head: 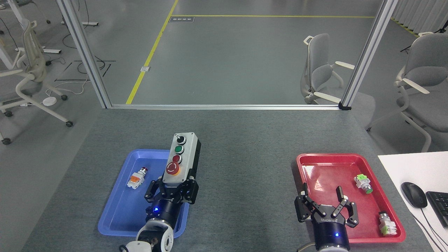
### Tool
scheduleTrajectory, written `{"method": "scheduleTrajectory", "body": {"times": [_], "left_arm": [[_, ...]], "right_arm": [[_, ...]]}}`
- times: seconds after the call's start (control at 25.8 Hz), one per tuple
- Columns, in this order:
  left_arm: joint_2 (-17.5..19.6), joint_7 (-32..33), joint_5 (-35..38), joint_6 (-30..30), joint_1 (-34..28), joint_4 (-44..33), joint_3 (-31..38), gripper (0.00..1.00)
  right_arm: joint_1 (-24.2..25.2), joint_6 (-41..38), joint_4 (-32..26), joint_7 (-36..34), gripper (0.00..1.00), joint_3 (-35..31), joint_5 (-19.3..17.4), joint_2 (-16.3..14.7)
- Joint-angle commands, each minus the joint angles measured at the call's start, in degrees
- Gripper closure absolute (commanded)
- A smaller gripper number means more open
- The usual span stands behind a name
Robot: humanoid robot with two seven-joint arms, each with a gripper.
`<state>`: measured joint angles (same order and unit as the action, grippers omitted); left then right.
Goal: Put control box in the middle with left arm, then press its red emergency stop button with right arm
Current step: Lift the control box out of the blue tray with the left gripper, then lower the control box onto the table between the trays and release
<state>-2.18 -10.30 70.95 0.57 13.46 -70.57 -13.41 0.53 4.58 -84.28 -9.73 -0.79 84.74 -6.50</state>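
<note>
Dark grey speckled desk (245,140) lies bare in the middle: your left pincer (172,187) grips the light grey elongated control box (182,157), lifted over the blue plastic tray's (115,213) right rim. You have yet to set it down; your right pincer (327,206) waits open, the large red mushroom-head emergency stop button (172,168) unpressed.

The room I look into is evenly and brightly lit, seemingly from overhead, since nothing throws a hard shadow. A pale glare sits on the floor of the red tray (325,175) at lower right, and the white desk (420,168) at the right edge is nearly blown out. Focus holds across the frame. The aluminium posts (84,52) splay outward toward the top corners, a wide-lens distortion. Small blue lights glow on my wrists at the bottom.
</note>
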Motion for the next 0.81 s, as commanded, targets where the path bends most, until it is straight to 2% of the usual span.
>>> {"method": "scheduleTrajectory", "body": {"times": [0.0,0.23,0.54,0.78], "left_arm": [[-4.5,0.01,1.47,2.24,0.34,0.44,-3.81,1.0],[-5.55,-0.78,2.35,9.36,3.24,6.59,-16.91,1.0],[-5.73,-1.04,2.44,10.85,9.56,19.42,-28.6,1.0],[-5.82,-0.16,2.27,11.55,12.29,21.44,-33.61,1.0]], "right_arm": [[0.09,-0.01,0.0,-0.2,0.04,-0.09,0.07,0.0],[0.26,-0.01,0.0,-0.2,0.04,-0.09,0.07,0.09],[0.61,-0.71,-0.36,-0.12,0.05,-0.09,0.07,-0.09],[0.61,-3.52,-0.36,-0.03,0.04,-0.27,0.34,-0.09]]}}
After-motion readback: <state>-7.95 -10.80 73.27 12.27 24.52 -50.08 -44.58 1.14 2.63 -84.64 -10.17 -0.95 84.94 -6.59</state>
